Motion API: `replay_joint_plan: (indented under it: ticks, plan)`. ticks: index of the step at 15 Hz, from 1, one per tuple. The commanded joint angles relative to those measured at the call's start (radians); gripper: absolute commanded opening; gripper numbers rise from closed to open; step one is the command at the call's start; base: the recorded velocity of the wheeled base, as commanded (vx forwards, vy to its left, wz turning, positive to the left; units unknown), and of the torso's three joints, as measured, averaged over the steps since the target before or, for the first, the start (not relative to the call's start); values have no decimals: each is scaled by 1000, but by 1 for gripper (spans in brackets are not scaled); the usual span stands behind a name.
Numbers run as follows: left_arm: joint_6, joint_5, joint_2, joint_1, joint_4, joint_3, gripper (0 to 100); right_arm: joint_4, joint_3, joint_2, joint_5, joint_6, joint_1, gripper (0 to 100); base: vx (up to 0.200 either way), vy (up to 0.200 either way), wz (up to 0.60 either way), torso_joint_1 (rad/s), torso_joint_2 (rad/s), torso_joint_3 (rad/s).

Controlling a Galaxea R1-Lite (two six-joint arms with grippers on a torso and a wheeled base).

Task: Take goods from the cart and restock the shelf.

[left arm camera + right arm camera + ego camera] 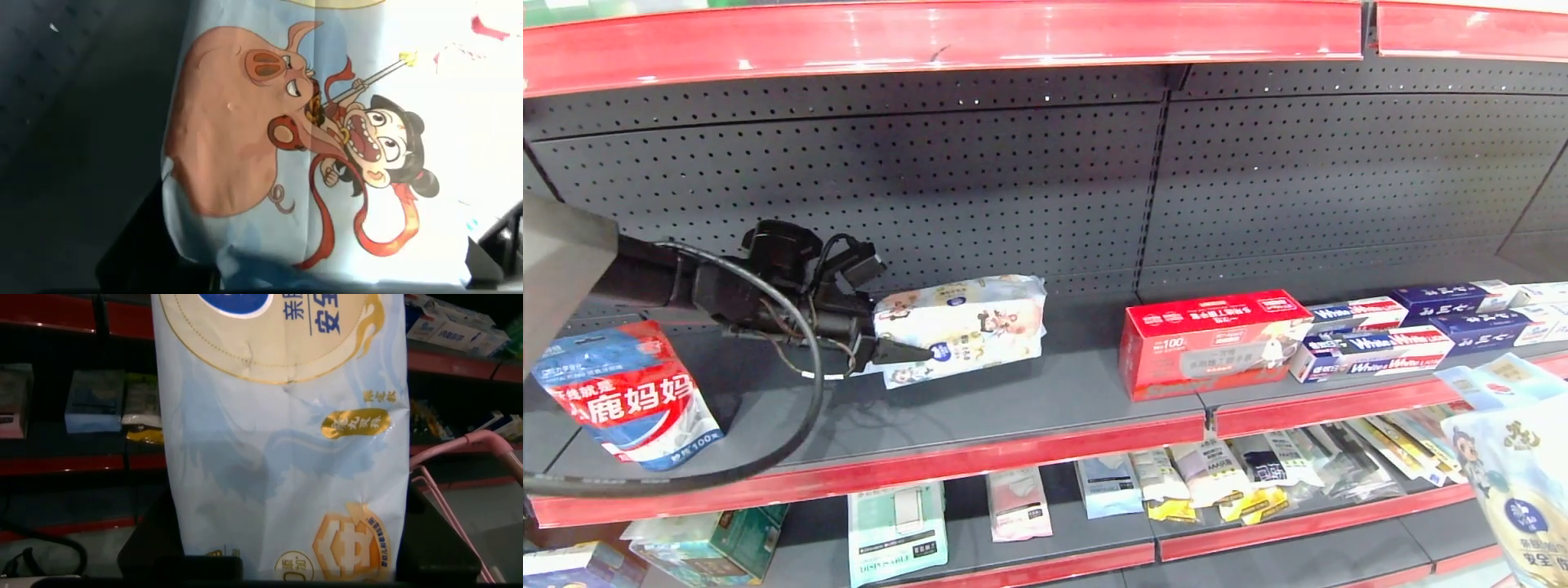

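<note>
A white pack with cartoon figures (968, 322) is held lengthwise above the grey middle shelf (1029, 392). My left gripper (890, 335) is shut on its left end. In the left wrist view the same pack (327, 147) shows close up above the dark shelf. A pale blue pack with a gold seal (286, 441) hangs upright in my right gripper (294, 547), whose dark fingers (155, 539) press its lower sides. That pack (1515, 482) is at the head view's lower right, in front of the lower shelves.
A blue and red pouch (629, 400) stands at the shelf's left end. A red box (1209, 343) and stacked toothpaste boxes (1372, 343) fill the right part. Small packets (1258, 474) lie on the shelf below. A pink cart frame (466, 449) is near the right pack.
</note>
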Motion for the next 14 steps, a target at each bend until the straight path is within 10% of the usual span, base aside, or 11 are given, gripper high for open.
replay_joint_plan:
  ticks: [1, 3, 7, 14]
  plan:
    - [84, -33, -65, 46, -1, 103, 0, 0, 0, -3, 2, -1, 0, 0, 0, 0, 0, 0, 0, 0]
    - [183, -41, -70, 79, -1, 157, 0, 0, 0, -1, 3, -1, 0, 0, 0, 0, 0, 0, 0, 0]
    - [267, -67, -73, 92, -9, 228, 0, 0, 1, 0, 5, -1, 0, 0, 0, 0, 0, 0, 0, 0]
    - [316, -75, -52, 106, -130, 332, 0, 0, 1, -3, 2, 1, 0, 0, 0, 0, 0, 0, 0, 0]
